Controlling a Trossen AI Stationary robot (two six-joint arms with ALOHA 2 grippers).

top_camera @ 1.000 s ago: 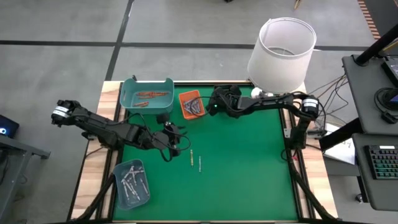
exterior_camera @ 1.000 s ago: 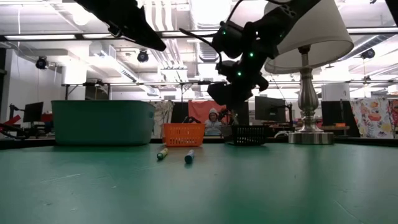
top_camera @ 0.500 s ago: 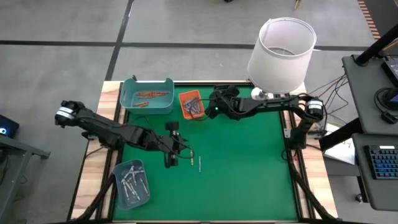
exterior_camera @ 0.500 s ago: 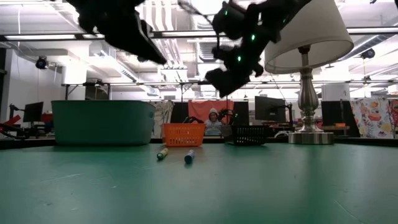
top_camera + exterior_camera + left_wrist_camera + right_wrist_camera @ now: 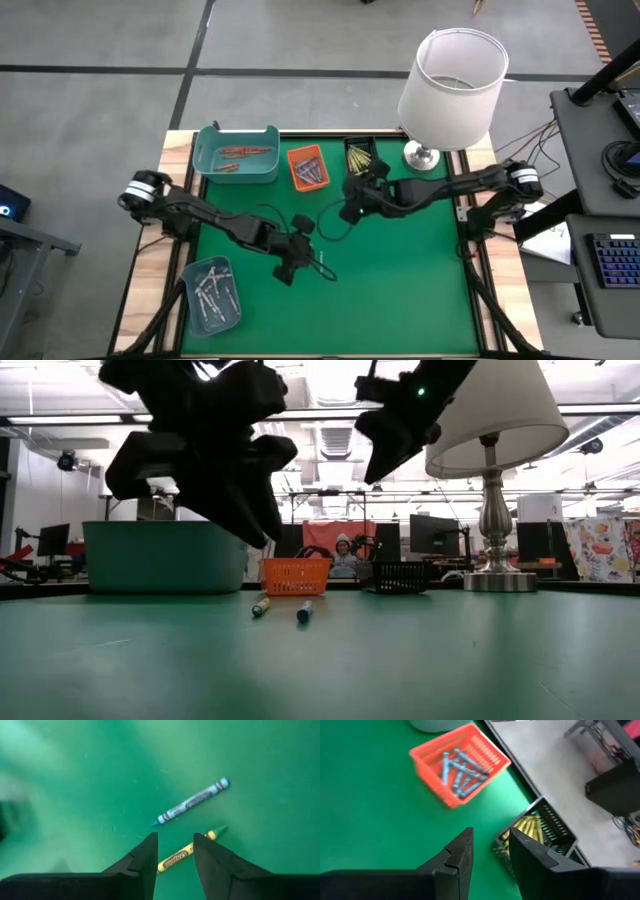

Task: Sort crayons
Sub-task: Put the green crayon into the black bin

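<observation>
**Both arms swing off the trays, two crayons left on the mat**

Start at your left: the left gripper [image 5: 297,262] has come right and toward the near edge since a second ago, when it hung nearer the teal tray [image 5: 237,152]. Now it hovers over the two loose crayons in the middle of the green mat [image 5: 400,280]. Its fingers [image 5: 145,862] stand slightly apart with nothing between them. Through that gap in the left wrist view you see the yellow-green crayon [image 5: 192,849], with the blue crayon [image 5: 192,801] just beyond it, apart and roughly parallel. The yellow one's wrapper carries dark lettering, too small to read for certain; the blue one's print is dark too.

In the low view the left arm fills the upper left, and both crayons lie on the mat before the orange tray [image 5: 296,576]: yellow-green [image 5: 260,606] and blue [image 5: 304,611].

Move right: the right gripper [image 5: 357,196] has pulled back from the black tray toward the mat's middle, uncovering the yellow sticks inside. Its fingers [image 5: 457,855] are spread a little and empty. Blue-grey crayons sit in the orange tray [image 5: 485,751].

The clear tray [image 5: 211,293] at the near left holds silvery sticks; the teal tray holds red ones. The lamp [image 5: 452,78] shade hides the far right corner.
</observation>
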